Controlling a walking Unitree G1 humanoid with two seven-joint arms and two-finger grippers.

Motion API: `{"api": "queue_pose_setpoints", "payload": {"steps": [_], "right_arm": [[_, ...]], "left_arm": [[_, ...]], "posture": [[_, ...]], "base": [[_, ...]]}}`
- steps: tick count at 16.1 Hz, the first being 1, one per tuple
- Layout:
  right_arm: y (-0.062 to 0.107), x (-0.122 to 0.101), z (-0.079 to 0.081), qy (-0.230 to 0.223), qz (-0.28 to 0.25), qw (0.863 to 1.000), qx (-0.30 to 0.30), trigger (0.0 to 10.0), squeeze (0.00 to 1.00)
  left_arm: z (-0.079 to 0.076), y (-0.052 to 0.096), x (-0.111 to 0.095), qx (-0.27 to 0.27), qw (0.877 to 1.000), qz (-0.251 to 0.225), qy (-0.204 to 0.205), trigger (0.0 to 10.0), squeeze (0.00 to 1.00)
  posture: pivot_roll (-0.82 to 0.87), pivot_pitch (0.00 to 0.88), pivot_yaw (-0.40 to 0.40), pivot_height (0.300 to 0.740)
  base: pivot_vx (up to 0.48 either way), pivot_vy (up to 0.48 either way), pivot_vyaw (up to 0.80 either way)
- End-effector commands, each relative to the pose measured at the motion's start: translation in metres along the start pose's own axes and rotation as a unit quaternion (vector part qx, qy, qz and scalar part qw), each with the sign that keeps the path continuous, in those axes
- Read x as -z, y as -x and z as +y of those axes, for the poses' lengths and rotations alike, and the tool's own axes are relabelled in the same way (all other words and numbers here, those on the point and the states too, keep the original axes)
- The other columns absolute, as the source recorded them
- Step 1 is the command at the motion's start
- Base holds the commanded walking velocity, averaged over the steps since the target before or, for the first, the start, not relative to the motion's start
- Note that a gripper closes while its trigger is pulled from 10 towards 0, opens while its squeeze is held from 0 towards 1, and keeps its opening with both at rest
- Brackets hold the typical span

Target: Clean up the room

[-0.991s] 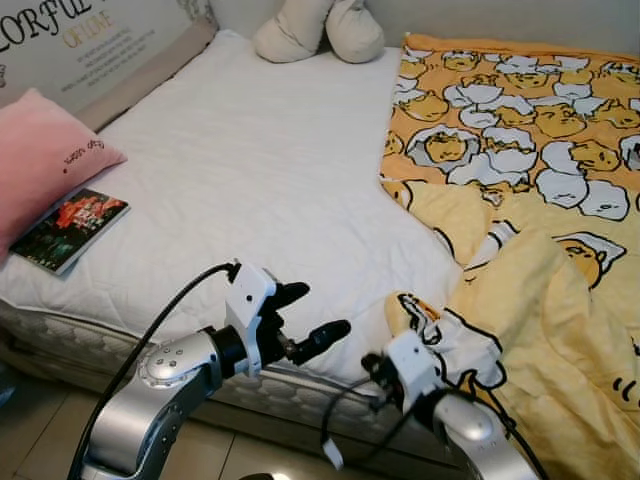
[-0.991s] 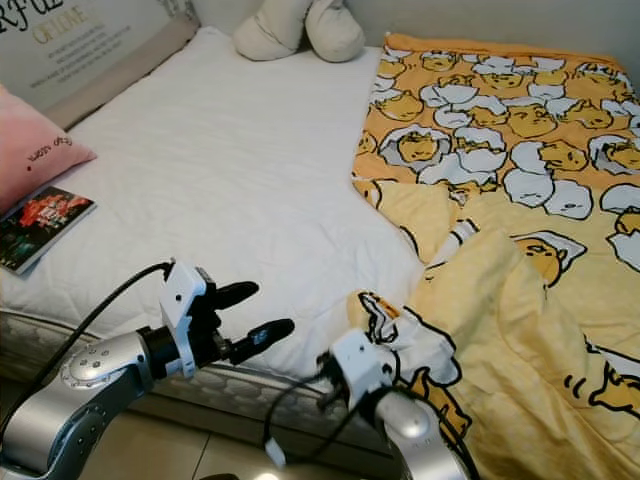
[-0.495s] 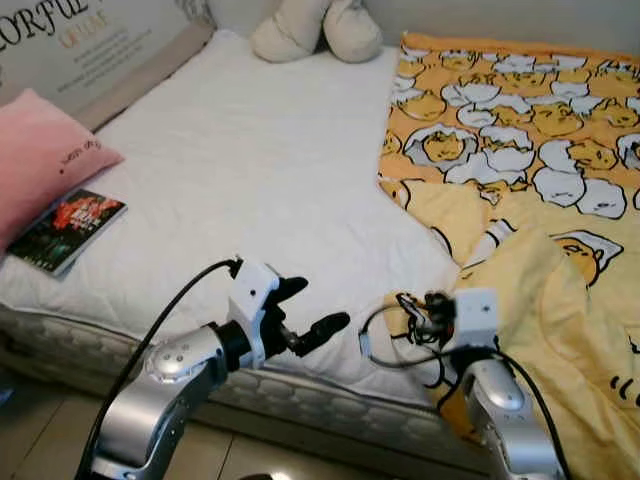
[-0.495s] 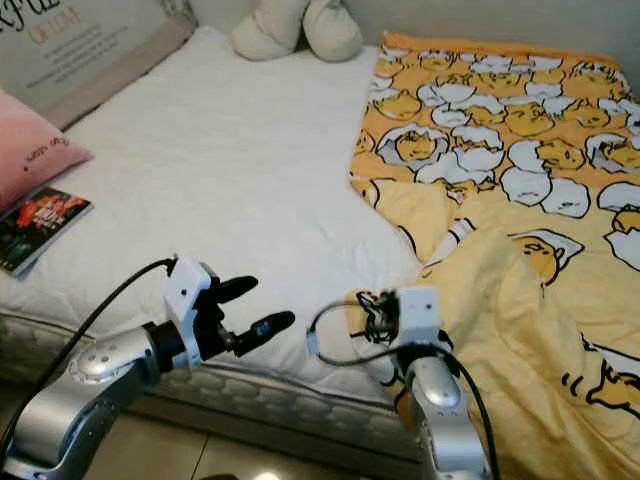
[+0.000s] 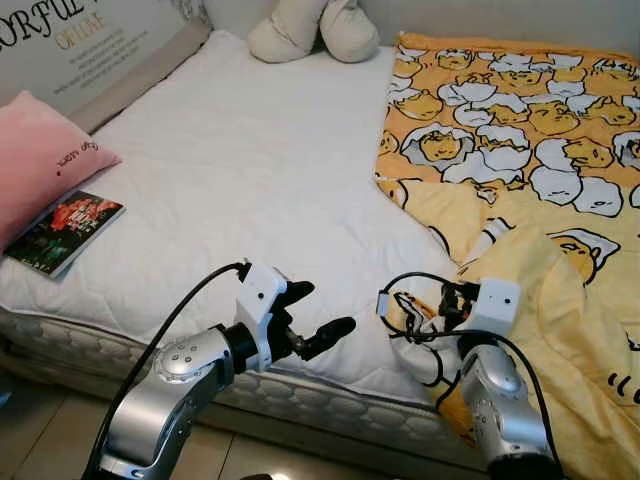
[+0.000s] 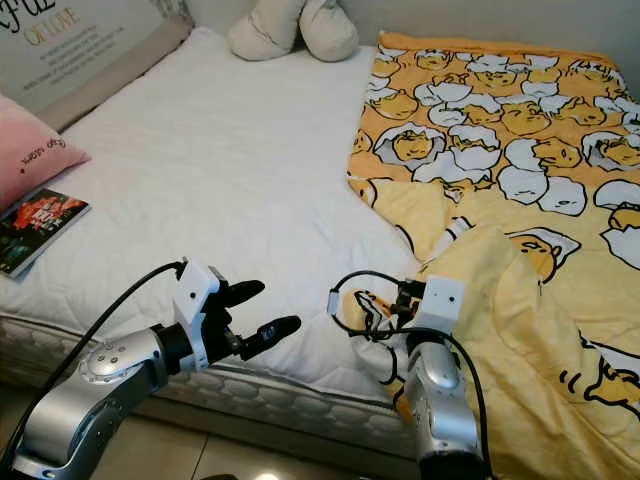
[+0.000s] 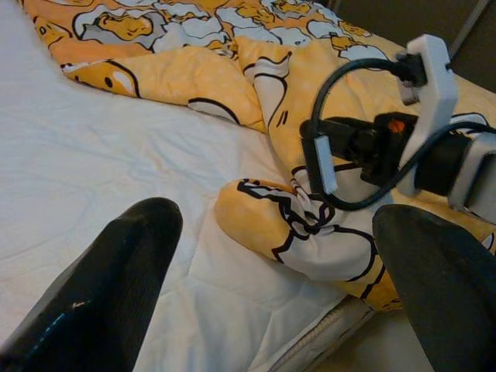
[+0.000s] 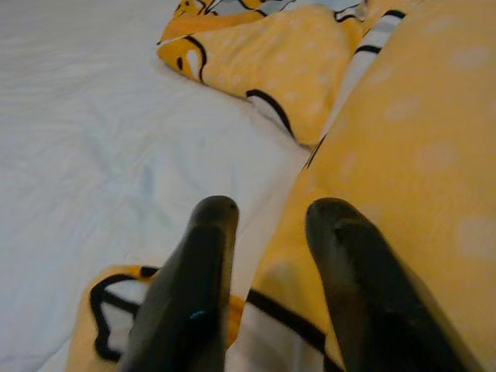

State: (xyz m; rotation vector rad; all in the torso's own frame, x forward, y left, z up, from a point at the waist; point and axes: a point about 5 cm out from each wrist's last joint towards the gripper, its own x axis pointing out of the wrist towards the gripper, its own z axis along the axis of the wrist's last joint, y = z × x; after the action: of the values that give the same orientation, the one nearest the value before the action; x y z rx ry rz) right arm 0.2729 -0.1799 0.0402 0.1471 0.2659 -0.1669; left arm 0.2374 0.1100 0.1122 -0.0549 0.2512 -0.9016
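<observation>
A yellow blanket [image 5: 520, 150] printed with cartoon eggs covers the right half of the bed, and its near corner [image 7: 287, 225] is crumpled at the mattress edge. My right arm's wrist [image 5: 495, 300] hovers over that corner. My right gripper [image 8: 267, 213] points along the blanket's edge, open by a narrow gap with nothing between the fingers. My left gripper [image 5: 318, 312] is open, well above the mattress's front edge, left of the crumpled corner and apart from it.
A book [image 5: 65, 230] lies on the white sheet [image 5: 250, 170] at the left, beside a pink pillow [image 5: 40, 160]. A beige plush [image 5: 315, 30] sits at the far end. A headboard with lettering [image 5: 90, 40] runs along the left. Tiled floor [image 5: 250, 460] lies below.
My right arm has swung to the right and turned above the blanket's near corner. The left arm has hardly moved. The camera shifted slightly.
</observation>
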Motion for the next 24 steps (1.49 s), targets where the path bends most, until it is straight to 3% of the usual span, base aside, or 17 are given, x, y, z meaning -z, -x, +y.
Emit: {"api": "queue_pose_setpoints", "payload": {"steps": [1,3,7,8,10,18,19,20,24], "right_arm": [[-0.004,-0.006,-0.002,0.004,-0.014,1.0,0.015,10.0,1.0],[-0.009,-0.012,-0.006,0.022,-0.029,0.999,0.035,10.0,1.0],[-0.013,-0.005,0.003,0.03,-0.016,0.999,0.019,10.0,1.0],[-0.014,-0.001,0.006,0.045,-0.006,0.999,0.011,10.0,1.0],[-0.016,0.01,0.011,0.118,0.022,0.993,-0.007,10.0,1.0],[-0.02,0.016,-0.001,0.15,0.046,0.987,0.025,10.0,1.0],[-0.02,0.018,0.001,0.149,0.05,0.987,0.016,10.0,0.54],[-0.019,0.019,0.002,0.158,0.051,0.986,0.007,10.0,0.0],[-0.019,0.028,-0.001,0.167,0.081,0.982,0.019,10.0,0.0]], "left_arm": [[0.001,0.0,-0.002,0.001,1.0,0.0,-0.012,10.0,0.0],[0.001,0.0,-0.002,-0.001,1.0,-0.001,-0.012,10.0,0.0],[0.001,0.001,-0.002,-0.004,1.0,-0.002,-0.012,10.0,0.0],[0.0,0.001,-0.002,-0.004,1.0,-0.001,-0.013,10.0,0.0],[0.001,0.003,-0.001,-0.004,1.0,0.001,-0.013,10.0,0.0],[0.002,0.003,0.002,0.0,1.0,0.005,-0.015,10.0,0.0],[0.003,0.003,0.002,0.001,1.0,0.006,-0.015,10.0,0.0],[0.003,0.003,0.003,0.003,1.0,0.007,-0.016,10.0,0.0],[0.002,0.001,0.003,0.006,1.0,0.007,-0.018,10.0,0.0]], "posture": [[0.01,0.016,0.036,0.74],[0.02,0.013,0.032,0.74],[0.03,0.008,0.027,0.74],[0.03,0.008,0.027,0.74],[0.04,0.001,0.023,0.74],[0.04,0.0,0.017,0.74],[0.03,0.0,0.017,0.74],[0.03,0.0,0.017,0.74],[0.03,0.0,0.018,0.74]], "base": [[0.0,0.0,0.0],[0.0,0.0,0.0],[0.0,0.0,0.0],[0.0,0.0,0.0],[0.0,0.0,0.0],[0.0,0.0,0.0],[0.0,0.0,0.0],[0.0,0.0,0.0],[0.0,0.0,0.0]]}}
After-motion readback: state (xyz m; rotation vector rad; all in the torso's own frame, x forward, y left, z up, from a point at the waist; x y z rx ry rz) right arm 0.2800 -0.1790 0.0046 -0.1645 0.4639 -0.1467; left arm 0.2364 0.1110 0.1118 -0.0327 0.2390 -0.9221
